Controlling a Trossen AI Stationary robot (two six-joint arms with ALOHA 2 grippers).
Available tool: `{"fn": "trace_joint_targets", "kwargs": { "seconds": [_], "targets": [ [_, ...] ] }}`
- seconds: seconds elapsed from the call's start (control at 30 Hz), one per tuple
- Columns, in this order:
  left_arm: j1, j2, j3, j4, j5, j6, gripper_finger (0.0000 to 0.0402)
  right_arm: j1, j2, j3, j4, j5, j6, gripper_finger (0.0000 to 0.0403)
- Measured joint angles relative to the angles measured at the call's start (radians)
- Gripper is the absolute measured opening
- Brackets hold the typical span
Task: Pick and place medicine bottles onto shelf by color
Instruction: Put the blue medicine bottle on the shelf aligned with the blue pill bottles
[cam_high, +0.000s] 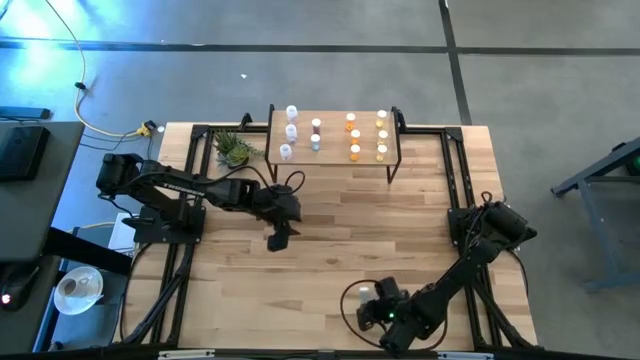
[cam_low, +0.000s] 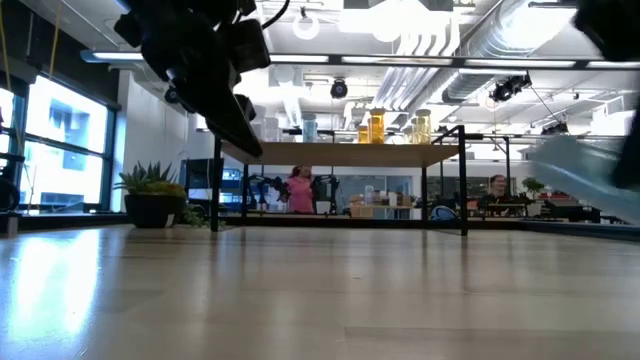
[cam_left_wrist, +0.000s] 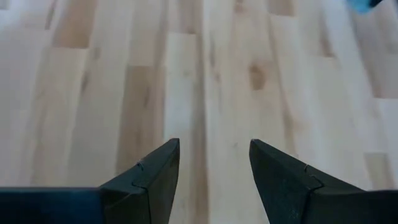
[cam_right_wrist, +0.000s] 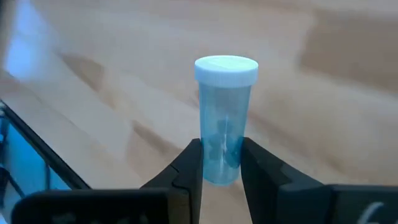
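The shelf (cam_high: 333, 152) stands at the table's far middle; on its board stand white (cam_high: 291, 126), orange (cam_high: 353, 137) and yellow (cam_high: 382, 136) medicine bottles in rows. My right gripper (cam_right_wrist: 222, 165), near the table's front edge (cam_high: 378, 308), is shut on a teal-blue bottle (cam_right_wrist: 224, 118) with a white cap. My left gripper (cam_left_wrist: 214, 168) hangs open over bare wood left of the table's middle (cam_high: 280, 236), with nothing between its fingers. My right gripper pinches the lower part of the teal-blue bottle's body (cam_right_wrist: 222, 152) between its two fingers (cam_right_wrist: 189, 168). The capped end (cam_right_wrist: 226, 67) sticks out past the fingertips. The fingers hide the bottle's bottom, so I cannot tell whether it is clear of the table.
A small potted plant (cam_high: 232, 148) sits left of the shelf. Black frame rails (cam_high: 170, 290) run along the table's left and right sides. Bare planks (cam_high: 380, 220) lie between the shelf and both grippers. People (cam_low: 300, 190) show in the room beyond.
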Motion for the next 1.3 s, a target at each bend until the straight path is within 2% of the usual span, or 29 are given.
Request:
{"fn": "trace_joint_targets", "kwargs": {
  "seconds": [0.13,0.4,0.6,0.7,1.0,1.13,1.3],
  "targets": [
    [0.0,0.0,0.0,0.058,0.053,0.005,0.0186,-0.042,0.0,0.0,0.044,0.081,-0.129,0.0073],
    [-0.013,0.0,0.0,0.215,0.078,0.035,0.0186,-0.132,-0.018,0.0,0.096,0.17,-0.387,0.0073],
    [-0.012,0.0,-0.057,0.388,0.199,0.033,0.0186,-0.178,-0.111,0.0,0.097,0.276,-0.612,0.0073],
    [-0.006,0.0,-0.096,0.498,0.246,0.026,0.0186,-0.208,-0.162,0.0,0.098,0.285,-0.733,0.0073],
    [-0.005,0.0,-0.197,0.865,0.255,-0.017,0.0186,-0.329,-0.256,0.0,0.151,0.275,-1.081,0.0073],
    [0.014,0.0,-0.212,0.915,0.214,-0.002,0.0186,-0.377,-0.285,0.0,0.23,0.248,-1.287,0.0073],
    [0.089,0.0,-0.212,0.98,0.211,-0.03,0.0186,-0.43,-0.331,0.0,0.295,0.236,-1.495,0.0074]
  ]
}}
